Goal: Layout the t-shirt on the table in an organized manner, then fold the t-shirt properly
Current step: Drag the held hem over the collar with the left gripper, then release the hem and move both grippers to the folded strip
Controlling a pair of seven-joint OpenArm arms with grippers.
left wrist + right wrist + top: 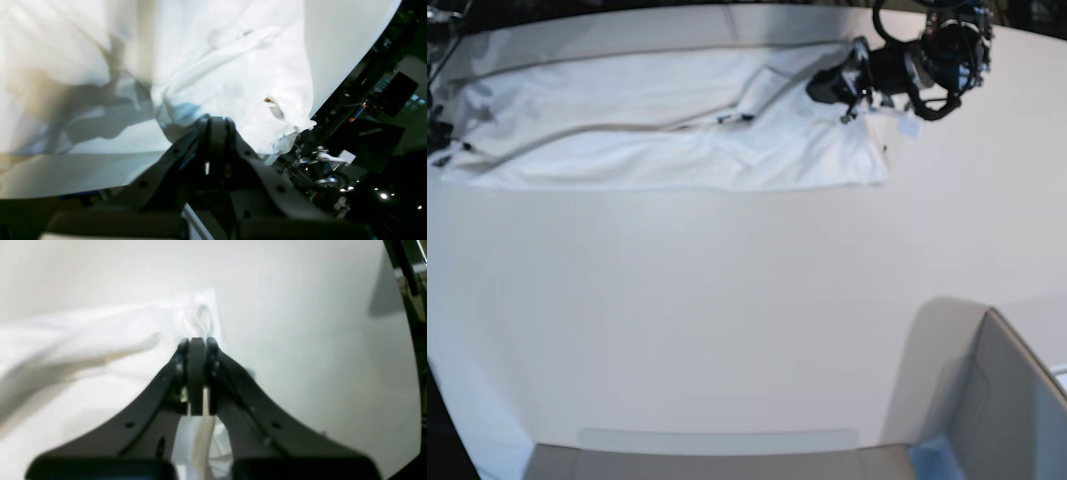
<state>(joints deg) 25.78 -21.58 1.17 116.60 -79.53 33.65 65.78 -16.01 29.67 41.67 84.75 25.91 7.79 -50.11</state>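
The white t-shirt (667,130) lies stretched out in a long band across the far side of the table (727,300), print side hidden. My left gripper (817,88) is at the shirt's right end, shut on a bunch of its cloth (233,83), as the left wrist view shows with the fingertips (217,121) pressed together. My right gripper (196,343) is shut on the shirt's other end (100,333), with cloth running between its fingers. In the base view only dark parts of that arm (437,130) show at the left edge.
A grey box (1007,400) stands at the near right corner of the table. The table's curved edge (360,56) runs close to the left gripper, with dark equipment (367,133) beyond it.
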